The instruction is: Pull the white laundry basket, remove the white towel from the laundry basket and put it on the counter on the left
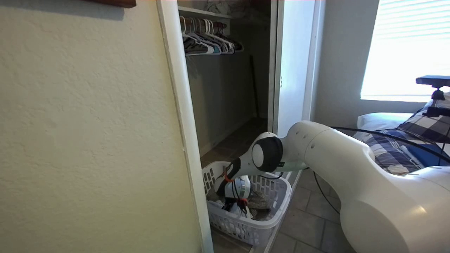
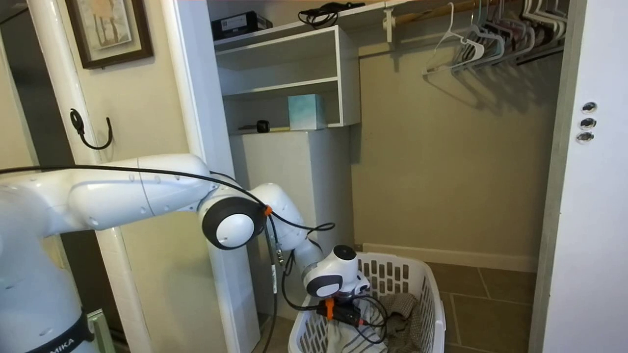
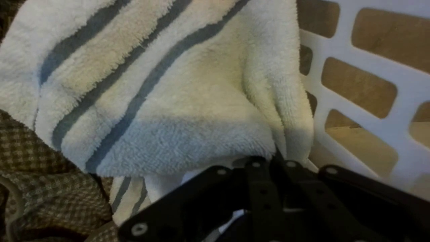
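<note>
Grey-striped white towel (image 3: 195, 90) — seemingly rumpled — inside laundry basket (image 1: 262, 232).

The laundry basket (image 3: 339, 47) walls off one side of the claw (image 3: 274, 160). Opposite, open room lies above brown cloth (image 2: 407, 318).

Place: home bedroom | Signs: closet (image 2: 441, 171) with hangers (image 1: 210, 42) — plaid bedding (image 1: 388, 149) by a window (image 1: 411, 49) — framed picture (image 2: 112, 29)

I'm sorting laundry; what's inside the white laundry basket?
A white towel with blue-grey stripes, grey-brown checked fabric, and the gripper at the towel's edge. Whatever lies underneath is covered.
</note>
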